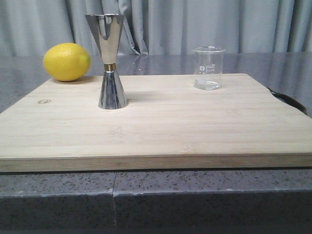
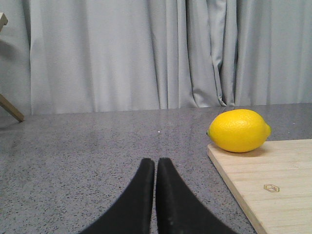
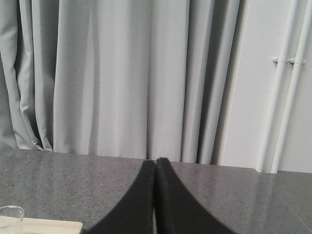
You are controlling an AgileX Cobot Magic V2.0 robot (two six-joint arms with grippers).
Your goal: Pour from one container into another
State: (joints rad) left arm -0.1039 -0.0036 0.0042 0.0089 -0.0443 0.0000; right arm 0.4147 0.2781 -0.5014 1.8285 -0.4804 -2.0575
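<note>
The small clear glass beaker (image 1: 208,68) with white marks stands upright at the back right of the wooden board (image 1: 161,122). Its rim (image 3: 9,213) just shows at the corner of the right wrist view. The tall steel jigger (image 1: 110,61) with a gold waist band stands upright on the board's left half. My left gripper (image 2: 156,161) is shut and empty, low over the grey counter, off the board's left side. Shut on nothing as well, my right gripper (image 3: 156,161) sits beyond the board's right side. Neither gripper appears in the front view.
A yellow lemon (image 1: 67,62) rests at the board's back left corner, seen also as the lemon (image 2: 239,130) in the left wrist view. A dark curved object (image 1: 288,100) lies off the board's right edge. Grey curtains hang behind the counter (image 1: 58,200).
</note>
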